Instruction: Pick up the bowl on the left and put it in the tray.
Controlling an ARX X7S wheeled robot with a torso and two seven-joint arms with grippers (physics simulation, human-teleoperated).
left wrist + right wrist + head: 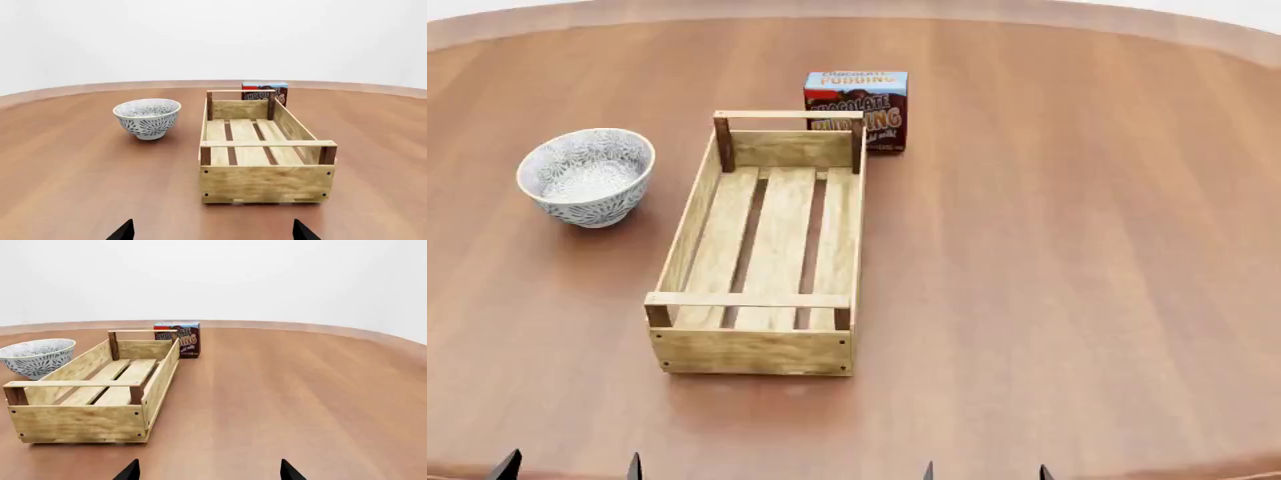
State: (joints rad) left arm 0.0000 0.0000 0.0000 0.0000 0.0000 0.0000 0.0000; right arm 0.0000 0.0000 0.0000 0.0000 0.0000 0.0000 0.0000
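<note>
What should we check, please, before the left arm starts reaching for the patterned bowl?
1. Bowl upright on the table, apart from the tray: ok.
2. Tray empty, slatted bottom free to receive the bowl: ok.
3. Left gripper open and holding nothing, fingertips spread at the near table edge: ok.
4. Path from the left gripper to the bowl free of objects: ok.
5. Chocolate pudding box beyond the tray's far end, out of the carry path: ok.
6. Right gripper open, well clear of bowl and tray: ok.
</note>
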